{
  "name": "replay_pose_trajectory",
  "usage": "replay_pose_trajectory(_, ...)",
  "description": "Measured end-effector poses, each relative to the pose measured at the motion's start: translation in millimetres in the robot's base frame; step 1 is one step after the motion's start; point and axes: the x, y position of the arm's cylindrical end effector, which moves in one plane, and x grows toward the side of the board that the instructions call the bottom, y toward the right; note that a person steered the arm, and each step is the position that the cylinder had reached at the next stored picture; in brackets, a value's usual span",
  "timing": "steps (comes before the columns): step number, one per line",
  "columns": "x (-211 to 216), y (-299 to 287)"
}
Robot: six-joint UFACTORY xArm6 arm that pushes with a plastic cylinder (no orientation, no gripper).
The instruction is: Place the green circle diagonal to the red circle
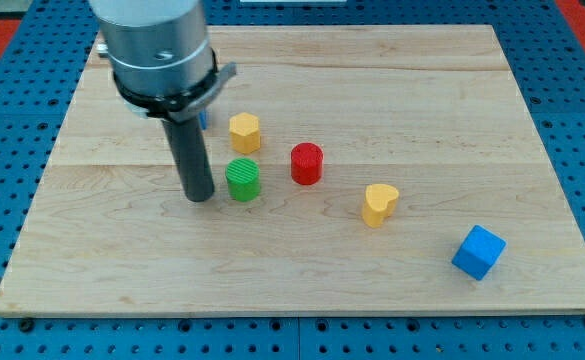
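The green circle (242, 180) stands on the wooden board (302, 260), left of centre. The red circle (306, 164) stands a short way to its right and slightly toward the view's top. My tip (200, 196) rests on the board just left of the green circle, very close to it or touching; I cannot tell which. The rod rises to the grey arm body at the view's top left.
A yellow hexagon (244, 132) sits just above the green circle. A yellow heart (379, 204) lies right of the red circle. A blue cube (478, 252) sits near the bottom right. A small blue piece (204, 118) peeks from behind the rod.
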Motion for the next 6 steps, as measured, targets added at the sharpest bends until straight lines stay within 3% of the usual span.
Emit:
replay_pose_trajectory(2,-14,46)
replay_pose_trajectory(6,28,149)
